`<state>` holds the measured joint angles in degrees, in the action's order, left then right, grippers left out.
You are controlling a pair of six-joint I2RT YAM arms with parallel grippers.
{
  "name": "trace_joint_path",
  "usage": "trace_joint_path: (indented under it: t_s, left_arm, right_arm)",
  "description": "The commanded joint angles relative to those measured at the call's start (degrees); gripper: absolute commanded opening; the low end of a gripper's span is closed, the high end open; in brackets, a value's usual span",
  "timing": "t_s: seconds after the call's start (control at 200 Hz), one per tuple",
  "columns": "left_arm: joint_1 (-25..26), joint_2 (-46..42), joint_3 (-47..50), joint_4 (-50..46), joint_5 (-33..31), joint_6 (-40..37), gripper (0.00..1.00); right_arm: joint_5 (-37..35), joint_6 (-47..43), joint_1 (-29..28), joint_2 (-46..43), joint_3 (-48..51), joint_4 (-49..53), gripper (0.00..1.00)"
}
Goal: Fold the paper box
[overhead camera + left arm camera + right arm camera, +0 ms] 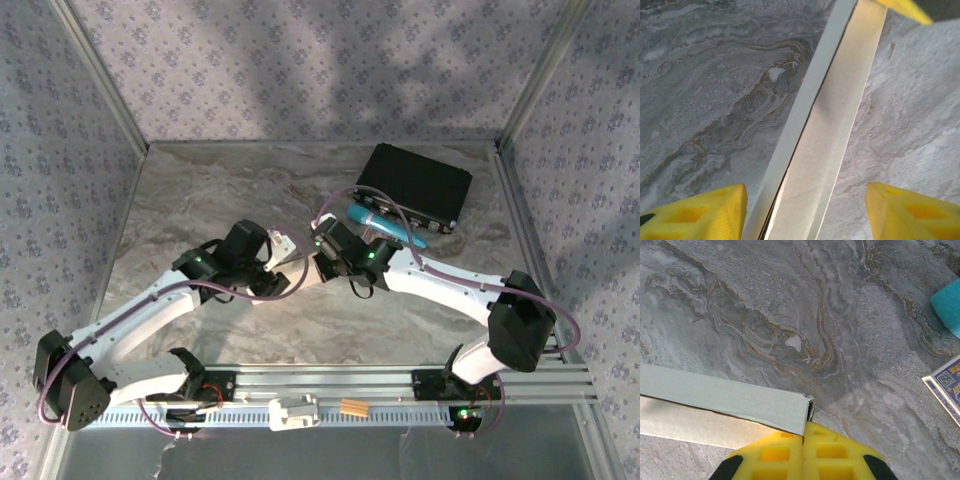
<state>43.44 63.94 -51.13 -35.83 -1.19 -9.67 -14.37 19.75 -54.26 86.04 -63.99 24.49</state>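
**Top external view.** My left gripper and my right gripper meet nose to nose over the middle of the counter. The paper box shows as a small white piece between them. The black case lies toward the far right corner with a teal object just in front of it, both clear of the work.

**Left wrist view.** My left gripper stands partly open and holds nothing. Its yellow fingers sit on either side of the paper box, with bare counter visible in both gaps. The box runs away from the camera as a long narrow band, two white layers lying close together with a dark seam between them.

**Right wrist view.** My right gripper is closed, its fingers pressed together on the end corner of the paper box. The box extends from there to the left edge of the frame. A patterned card packet and the teal object lie to the right, well apart from the box.

**Progress.** I judge the fold partly made, since one panel already lies doubled against another. Whether the end tabs and remaining flaps are tucked I cannot tell. The form looks flat and not closed, so pressing the crease and closing the ends appear to be left.
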Motion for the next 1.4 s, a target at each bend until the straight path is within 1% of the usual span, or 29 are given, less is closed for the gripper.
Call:
trace_joint_path:
  t_s: [0.0,0.04,0.12,0.28,0.435,0.56,0.939,1.109,1.284,1.394]
  left_arm:
    - [1.8,0.6,1.1,3.0,-5.6,-4.3,0.64]
    - [2.5,0.7,1.5,3.0,-7.8,-4.5,0.63]
    - [3.1,-0.3,2.8,3.5,-9.6,-4.7,0.61]
    - [3.8,-1.3,3.8,4.2,-10.6,-4.6,0.5]
    - [4.1,-0.2,4.3,4.3,-10.8,-4.1,0.43]
    - [4.5,-0.1,4.7,4.4,-11.1,-3.6,0.39]
    - [5.4,-0.4,6.1,4.2,-10.5,-3.3,0.37]
    - [5.4,0.0,6.2,4.0,-10.3,-3.7,0.37]
    - [5.4,0.8,6.0,4.2,-9.8,-4.2,0.37]
    - [5.4,1.3,5.7,4.3,-9.6,-4.2,0.37]
  right_arm:
    - [1.2,1.0,-0.2,2.3,0.9,3.4,0.0]
    - [1.4,1.1,-0.1,2.5,0.8,3.5,0.0]
    - [1.8,1.3,0.1,2.7,0.4,3.7,0.0]
    - [2.4,1.9,0.7,3.2,0.0,3.9,0.0]
    - [3.1,2.1,1.1,3.6,-0.5,4.3,0.0]
    - [3.5,2.2,1.3,3.8,-0.9,4.5,0.0]
    - [5.4,3.5,1.9,3.2,-0.6,4.7,0.0]
    - [8.0,4.9,3.0,0.1,-0.2,4.6,0.11]
    - [12.8,8.7,5.4,-2.7,1.2,4.7,0.27]
    - [15.7,10.3,6.8,-4.9,1.7,4.2,0.35]
